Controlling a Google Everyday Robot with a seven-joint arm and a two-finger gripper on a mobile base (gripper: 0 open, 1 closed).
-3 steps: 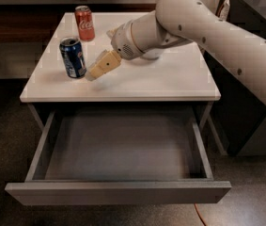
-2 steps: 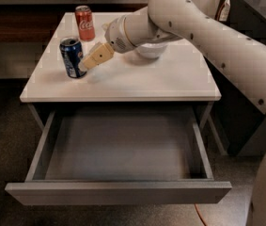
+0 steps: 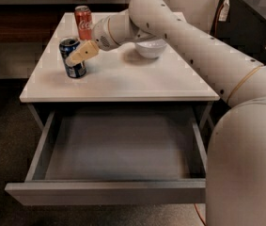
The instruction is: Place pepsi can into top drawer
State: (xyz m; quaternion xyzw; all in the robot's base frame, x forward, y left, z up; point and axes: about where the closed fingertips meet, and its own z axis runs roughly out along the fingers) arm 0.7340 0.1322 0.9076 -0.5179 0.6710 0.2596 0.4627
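The pepsi can (image 3: 72, 59), dark blue with a silver top, stands upright on the left part of the white table top (image 3: 123, 79). My gripper (image 3: 78, 54) reaches in from the right, and its tan fingers (image 3: 86, 50) lie across the can's upper right side, at or touching it. The top drawer (image 3: 118, 149) below the table top is pulled wide open, and its grey interior holds nothing.
A red Coca-Cola can (image 3: 83, 20) stands upright behind the pepsi can, near the table's far left. A white bowl (image 3: 150, 47) sits at the back middle, partly under my arm. My arm's large white links fill the right side of the view.
My gripper has moved left across the table top, from a short way right of the pepsi can up to the can's side. The cans and drawer have not moved.
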